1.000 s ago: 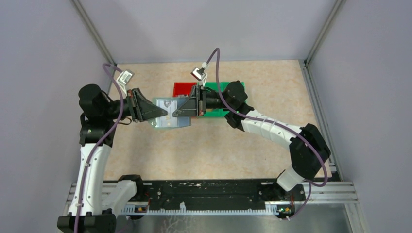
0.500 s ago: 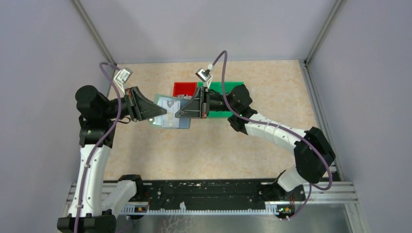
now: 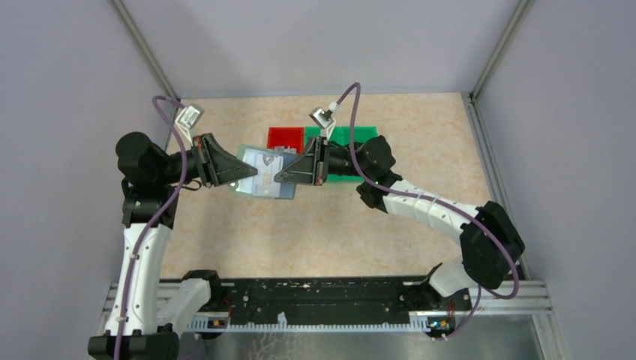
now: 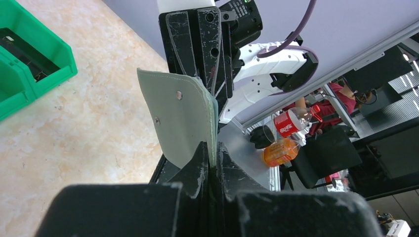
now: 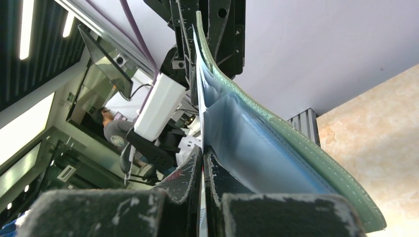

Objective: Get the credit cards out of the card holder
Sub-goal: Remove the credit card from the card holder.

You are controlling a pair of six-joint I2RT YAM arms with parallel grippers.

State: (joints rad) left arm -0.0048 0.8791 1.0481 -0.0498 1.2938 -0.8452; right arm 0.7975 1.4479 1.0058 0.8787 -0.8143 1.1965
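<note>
Lilac walls (image 3: 315,45) are enclosing a beige speckled table (image 3: 337,225), with a red bin (image 3: 285,137) and a green bin (image 3: 343,136) sitting side by side toward its far edge. Both arms are reaching in toward the middle and holding the holder (image 3: 266,178) in the air between them, just in front of the bins and off the table. The left gripper (image 3: 251,174) is coming in from the left, its jaws pressed together and pinching the holder's grey-green edge below two small snaps. The right gripper (image 3: 279,177) is coming in from the right, its jaws also pressed together and clamping a thin flat sheet that looks like a card (image 5: 199,98), lying against the holder's pale blue pockets. From the right wrist, the holder is bowing outward, its green back curving away from the blue lining. The two grippers are facing each other, tips close.
</note>
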